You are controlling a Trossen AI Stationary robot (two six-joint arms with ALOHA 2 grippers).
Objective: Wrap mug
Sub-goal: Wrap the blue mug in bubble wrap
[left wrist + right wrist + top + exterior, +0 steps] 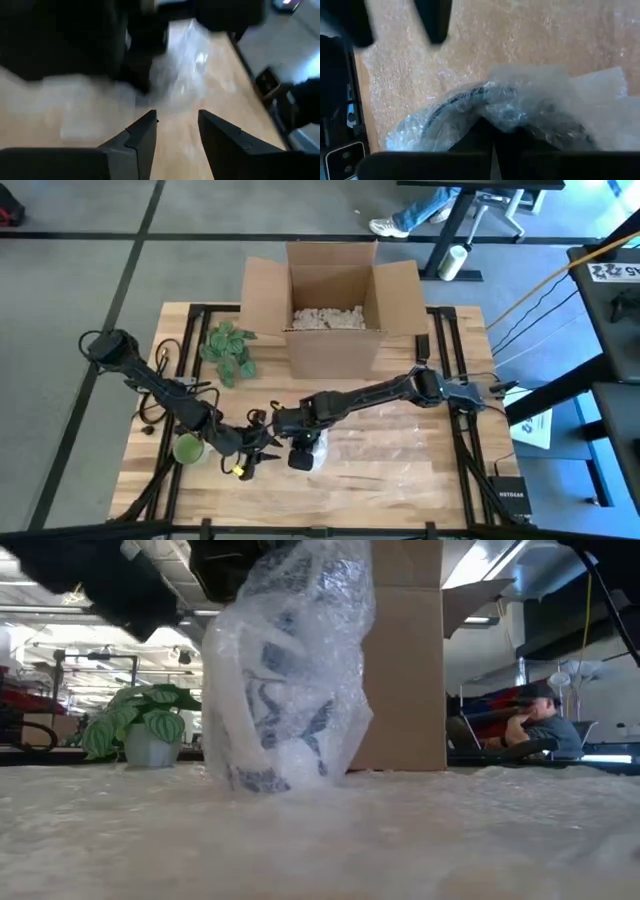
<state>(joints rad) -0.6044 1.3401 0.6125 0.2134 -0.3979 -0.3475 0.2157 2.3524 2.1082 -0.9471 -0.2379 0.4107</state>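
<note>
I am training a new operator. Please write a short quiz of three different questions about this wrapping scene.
1. True or false: the mug is already covered in bubble wrap.
2. Which gripper pinches the wrap: A left, B right?
3. Fill in: behind the mug stands an open cardboard ____.

Key: 1 true. 2 B: the right gripper is shut on it; the left gripper is open beside it. 3 box.

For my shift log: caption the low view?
Bubble-wrapped mug upright on bubble wrap sheet, cardboard box and potted plant behind.
</note>
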